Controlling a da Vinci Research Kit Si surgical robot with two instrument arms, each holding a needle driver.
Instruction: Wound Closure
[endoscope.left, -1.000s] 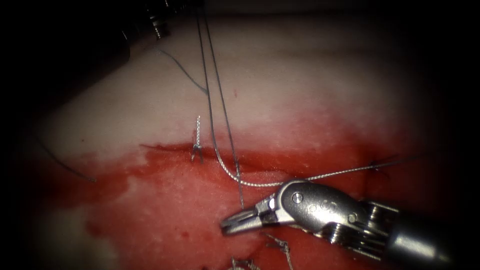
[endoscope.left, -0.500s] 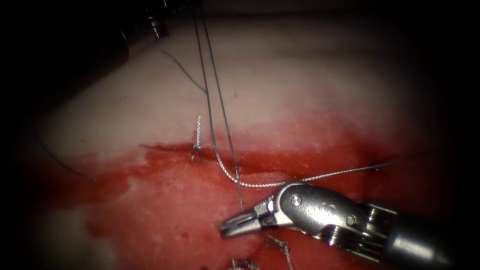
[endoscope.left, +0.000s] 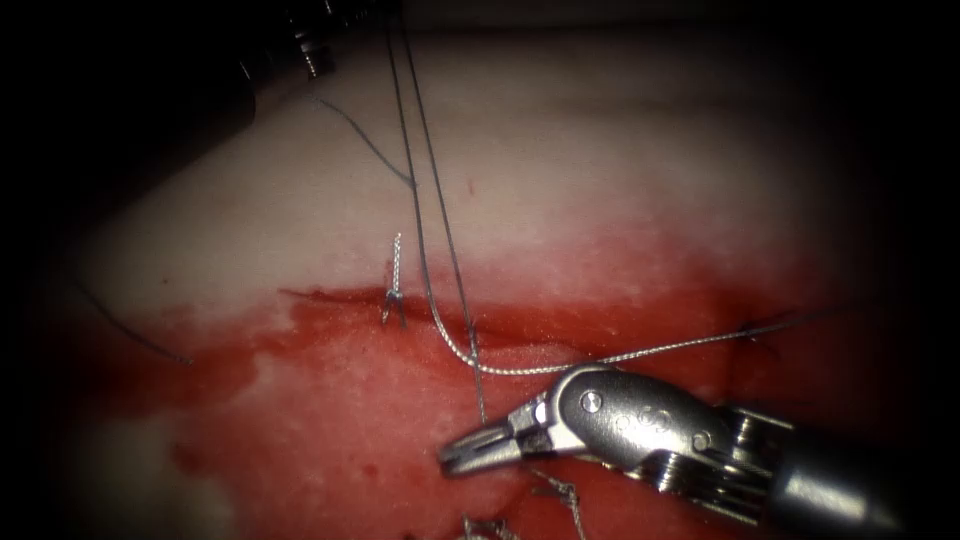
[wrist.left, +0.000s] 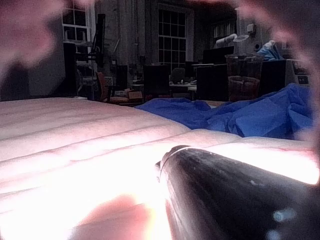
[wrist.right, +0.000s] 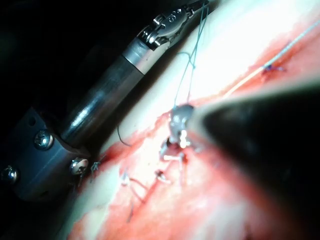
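Your right tool (endoscope.left: 470, 455) lies low over the red-stained tissue (endoscope.left: 620, 170) just below the cut (endoscope.left: 520, 330), jaws closed or nearly so with thread held between them. The thread (endoscope.left: 440, 250) runs as two strands up from the cut to your left tool (wrist.right: 196, 6), which grips it near the upper edge. One strand trails right across the tissue; I can't spot the needle.

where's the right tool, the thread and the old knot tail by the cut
right tool (endoscope.left: 478, 448): endoscope view, at its jaw tips.
thread (endoscope.left: 540, 368): endoscope view, on the bright strand just above the tool's wrist.
knot tail (endoscope.left: 396, 262): endoscope view, on the short twisted end standing above the cut.
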